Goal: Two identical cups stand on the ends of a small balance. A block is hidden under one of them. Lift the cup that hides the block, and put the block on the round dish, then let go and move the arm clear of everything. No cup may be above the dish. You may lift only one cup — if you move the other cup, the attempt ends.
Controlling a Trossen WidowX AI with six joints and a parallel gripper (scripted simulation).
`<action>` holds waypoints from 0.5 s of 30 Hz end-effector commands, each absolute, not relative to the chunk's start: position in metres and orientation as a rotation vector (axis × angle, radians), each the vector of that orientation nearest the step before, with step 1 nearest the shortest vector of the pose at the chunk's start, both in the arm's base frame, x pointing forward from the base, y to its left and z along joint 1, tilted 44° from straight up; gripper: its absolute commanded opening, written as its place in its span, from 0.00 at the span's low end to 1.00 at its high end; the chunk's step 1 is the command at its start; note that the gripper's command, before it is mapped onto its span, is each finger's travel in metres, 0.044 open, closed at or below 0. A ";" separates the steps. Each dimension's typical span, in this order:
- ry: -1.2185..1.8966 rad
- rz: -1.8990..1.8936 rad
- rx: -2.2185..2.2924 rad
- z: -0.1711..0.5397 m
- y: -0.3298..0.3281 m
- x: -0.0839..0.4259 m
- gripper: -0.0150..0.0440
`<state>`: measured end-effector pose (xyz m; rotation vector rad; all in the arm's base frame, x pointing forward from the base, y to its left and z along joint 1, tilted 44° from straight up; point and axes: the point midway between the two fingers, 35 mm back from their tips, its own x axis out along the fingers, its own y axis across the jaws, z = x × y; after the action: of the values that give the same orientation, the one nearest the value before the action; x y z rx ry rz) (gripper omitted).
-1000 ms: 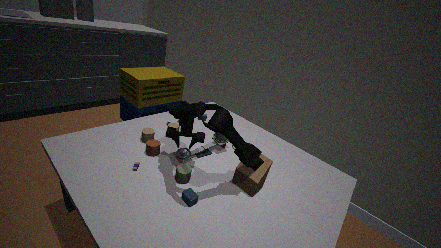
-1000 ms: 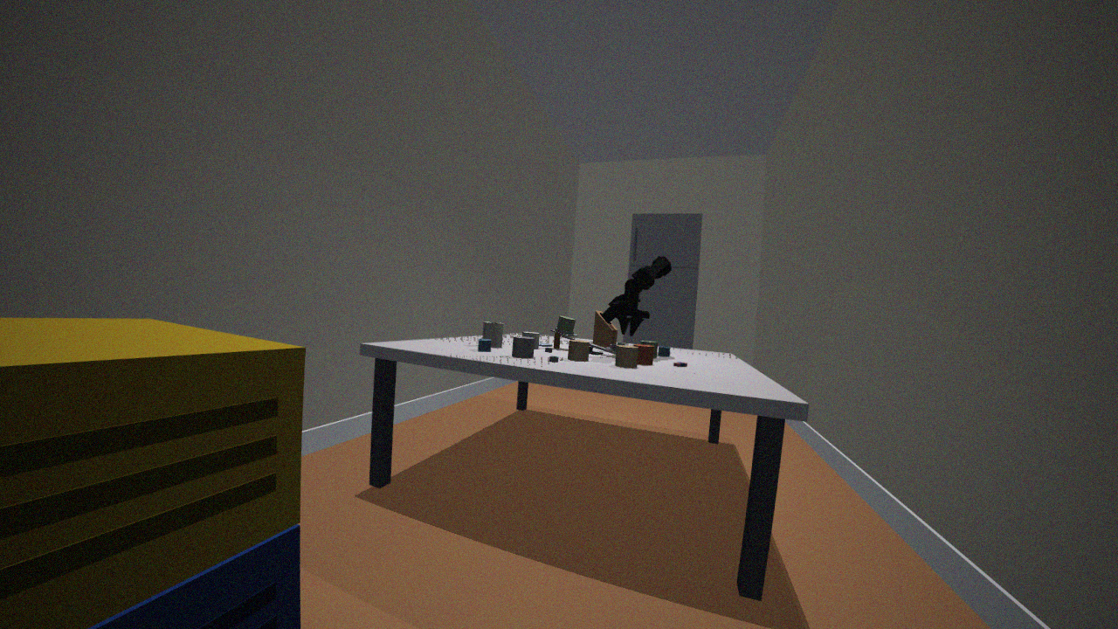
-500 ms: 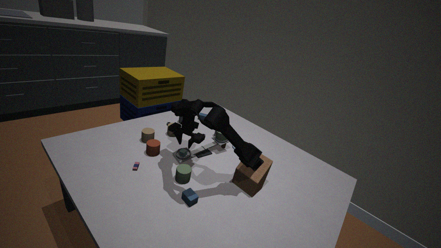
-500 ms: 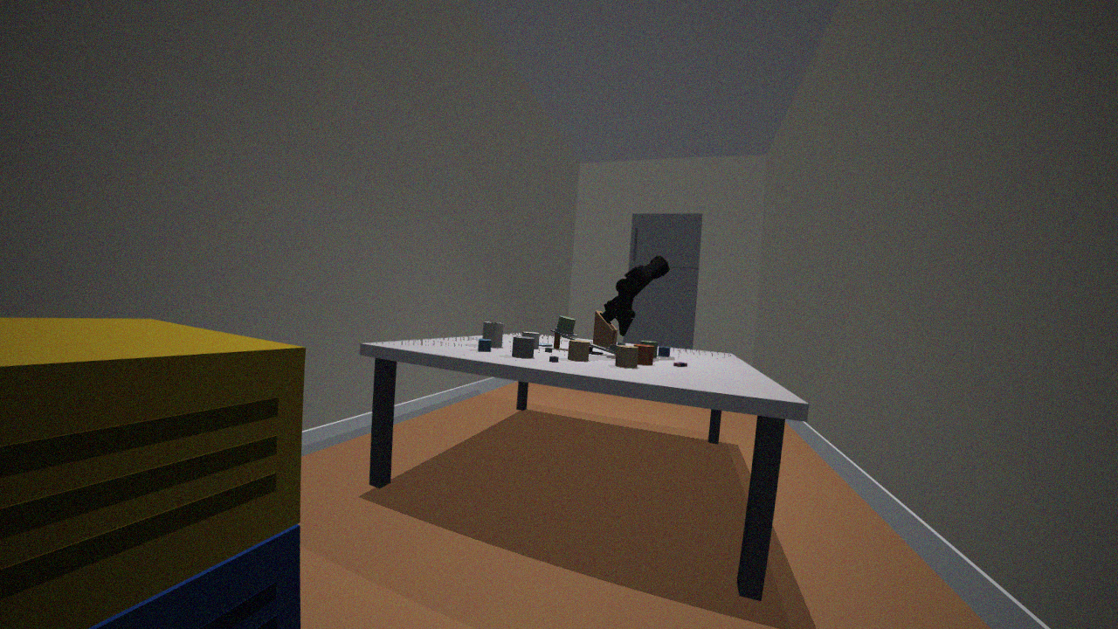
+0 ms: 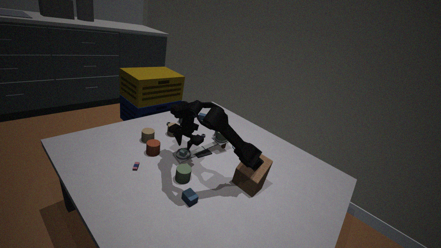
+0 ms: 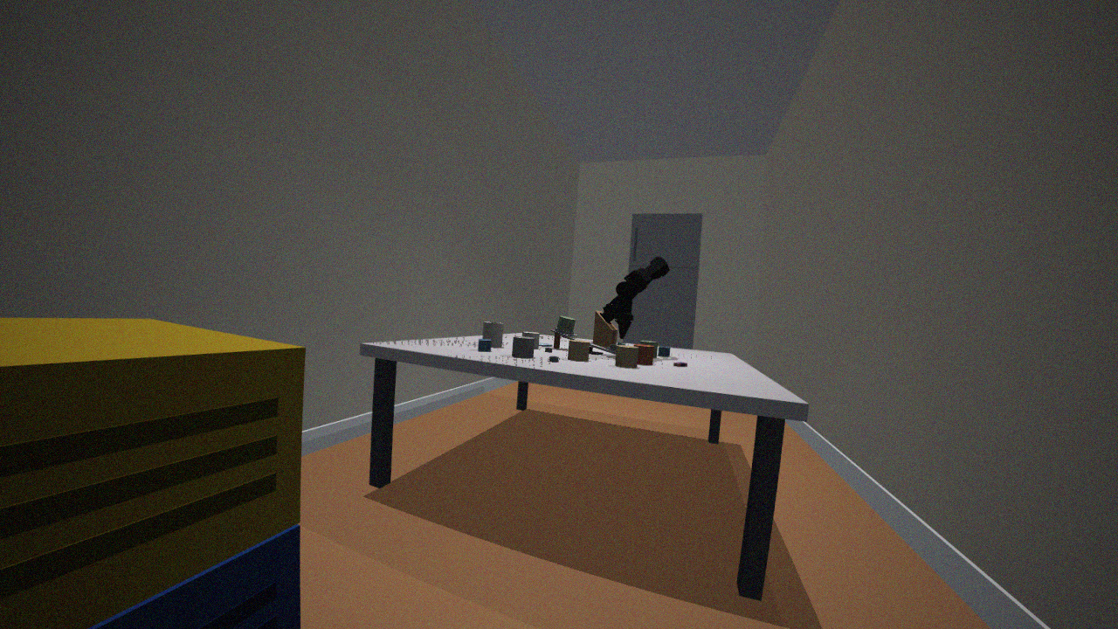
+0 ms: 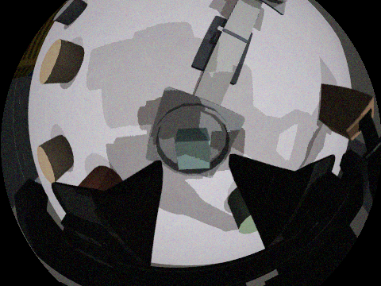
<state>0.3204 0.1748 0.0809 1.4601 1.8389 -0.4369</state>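
Note:
A small teal block sits uncovered inside the dark ring on the lower, near pan of the balance, whose beam slopes up to the far pan. A green cup stands on that raised far pan, partly behind the arm in the top view. My gripper is open and empty, above the block. A similar green cup-like cylinder stands on the table in front of the balance. The round dish is mostly hidden behind the arm and cannot be made out clearly.
A red cylinder and tan cylinders stand left of the balance. A pink-and-blue piece and a blue cube lie nearer. The arm's base meets a wooden block. More small objects stand at the back.

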 end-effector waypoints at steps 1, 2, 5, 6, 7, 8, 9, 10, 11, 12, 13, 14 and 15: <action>1.842 -0.443 1.465 0.076 0.179 0.320 0.69; 1.842 -0.443 1.465 0.075 0.180 0.319 0.69; 1.842 -0.443 1.465 0.071 0.183 0.319 0.69; 1.842 -0.443 1.465 0.070 0.184 0.319 0.69; 1.842 -0.443 1.465 0.069 0.186 0.319 0.69; 1.842 -0.443 1.465 0.068 0.187 0.319 0.69; 1.842 -0.443 1.465 0.067 0.188 0.319 0.69; 1.842 -0.443 1.465 0.066 0.189 0.319 0.69; 1.842 -0.443 1.465 0.065 0.190 0.318 0.69; 1.842 -0.442 1.465 0.063 0.191 0.318 0.69; 1.842 -0.442 1.465 0.062 0.192 0.318 0.69; 1.842 -0.442 1.465 0.061 0.193 0.318 0.69; 1.842 -0.442 1.465 0.060 0.195 0.318 0.69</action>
<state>0.3195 0.1903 0.0660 1.4654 1.8396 -0.4327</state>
